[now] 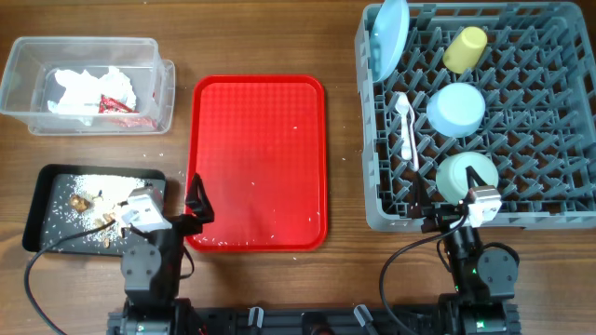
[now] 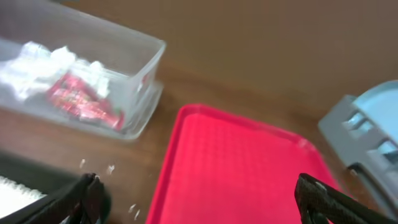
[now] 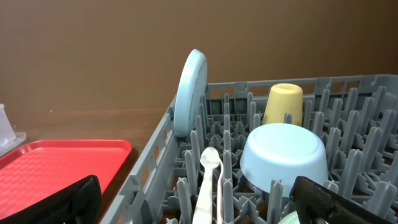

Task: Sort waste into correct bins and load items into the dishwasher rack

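Left gripper [image 2: 198, 182]: fingers are spread wide with nothing between them. It is positioned over the near left edge of the red tray [image 1: 259, 140], just beside the black tray [image 1: 42, 212].
Right gripper [image 3: 196, 181]: fingers are spread wide and nothing is held. It is positioned at the near edge of the dishwasher rack [image 1: 549, 116].
Clear tub [image 1: 20, 88]: seen at the far left of the table, well apart from the rack.
Napkins [image 1: 79, 88]: crumpled and white, recorded inside the clear tub.
Red wrapper [image 1: 117, 104]: recorded in the clear tub, lying against the napkins.
Food scraps [image 1: 91, 201]: brownish pieces noted in the black tray, with white crumbs [image 1: 104, 184] scattered around them.
Red tray: only a few white specks are noted on it, toward the near edge.
Plate [image 1: 387, 37]: light blue, set on edge in the far left corner of the rack.
Yellow cup [image 1: 465, 48]: lodged among the pegs in the far part of the rack, right of the plate.
Light blue bowl [image 1: 456, 109]: placed upside down on the pegs, near the cup.
Pale green bowl [image 1: 461, 174]: seated at the near side of the rack, just beside the right gripper.
White spoon [image 3: 209, 163]: laid between peg rows left of the light blue bowl. A second white handle lies against it; whether this is the fork cannot be told.
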